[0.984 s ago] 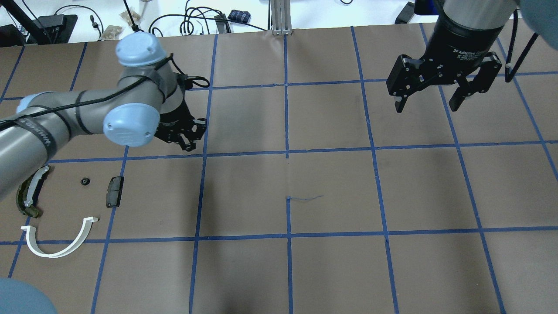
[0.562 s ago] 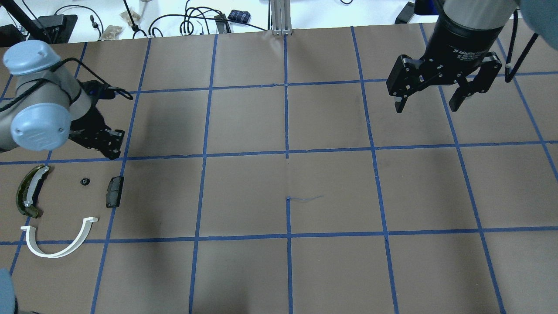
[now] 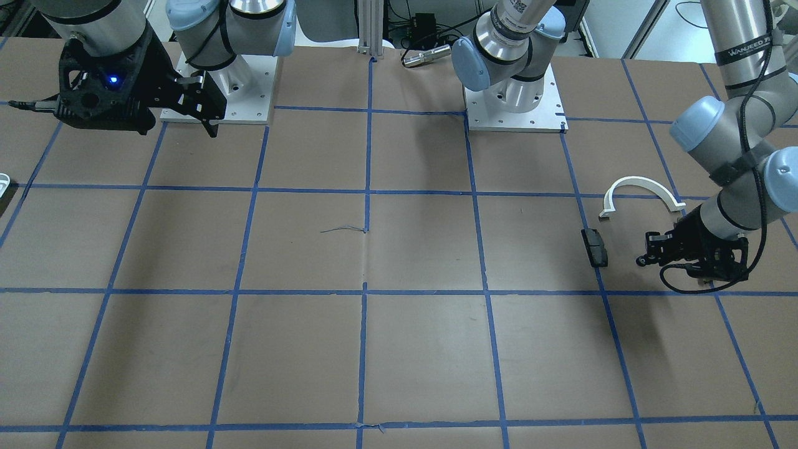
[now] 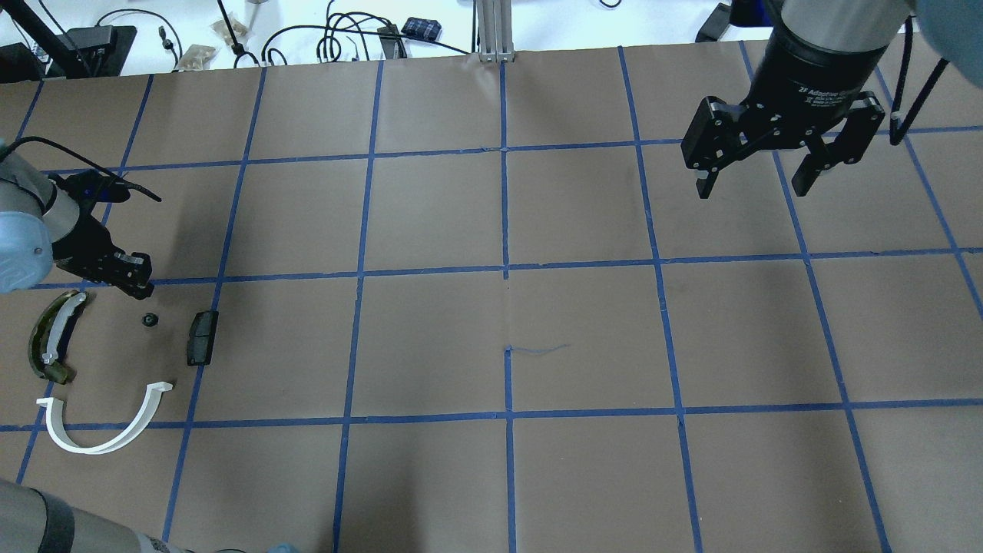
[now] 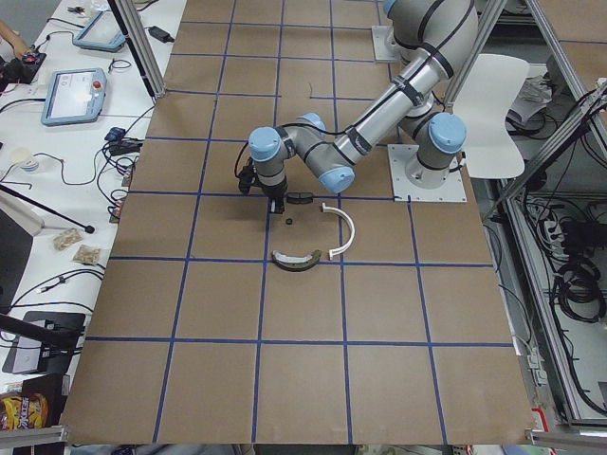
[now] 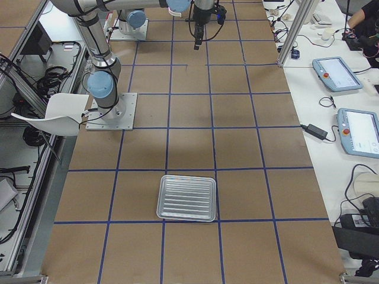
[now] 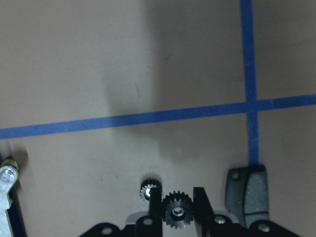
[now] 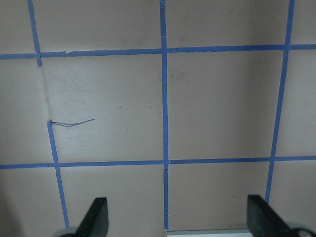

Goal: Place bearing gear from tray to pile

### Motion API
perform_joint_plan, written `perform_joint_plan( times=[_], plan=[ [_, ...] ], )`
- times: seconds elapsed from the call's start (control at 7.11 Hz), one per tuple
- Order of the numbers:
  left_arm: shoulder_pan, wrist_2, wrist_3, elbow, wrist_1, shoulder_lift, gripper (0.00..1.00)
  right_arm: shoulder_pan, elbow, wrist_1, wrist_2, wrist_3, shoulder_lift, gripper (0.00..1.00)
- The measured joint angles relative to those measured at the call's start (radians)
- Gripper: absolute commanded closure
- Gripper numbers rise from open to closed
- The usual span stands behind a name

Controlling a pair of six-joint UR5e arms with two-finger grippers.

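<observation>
At the pile's (image 4: pixel 52 342) far edge, the left gripper (image 7: pixel 177 200) is clenched on a small dark gear (image 7: pixel 177 213). It holds the gear across its toothed rim, low over the table, near the grey block (image 7: pixel 248 190) and a second gear (image 7: pixel 149 186) lying there. The gear looks light, rigid and tiny, and its teeth could roll between the pads, so a pinch straight across the diameter suits it. The right gripper (image 4: pixel 752 188) hangs spread wide, holding nothing.
</observation>
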Motion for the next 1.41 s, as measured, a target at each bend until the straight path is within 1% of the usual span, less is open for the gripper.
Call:
perform_joint_plan(
  times=[0.42, 0.84, 1.27, 1.41],
  plan=[
    [-0.005, -0.036, -0.006, -0.048, 0.012, -0.012, 0.86, 0.000, 0.000, -0.001, -0.002, -0.001, 0.001, 0.00],
    [-0.005, -0.025, -0.023, -0.060, 0.012, -0.004, 0.86, -0.002, 0.000, 0.001, -0.002, 0.003, 0.001, 0.00],
    [-0.001, -0.007, -0.030, -0.063, 0.011, -0.013, 0.78, -0.001, 0.000, 0.004, 0.000, 0.010, 0.000, 0.00],
    [-0.001, 0.007, -0.030, -0.062, 0.011, -0.014, 0.70, -0.001, 0.000, 0.003, 0.001, 0.011, 0.000, 0.00]
  ],
)
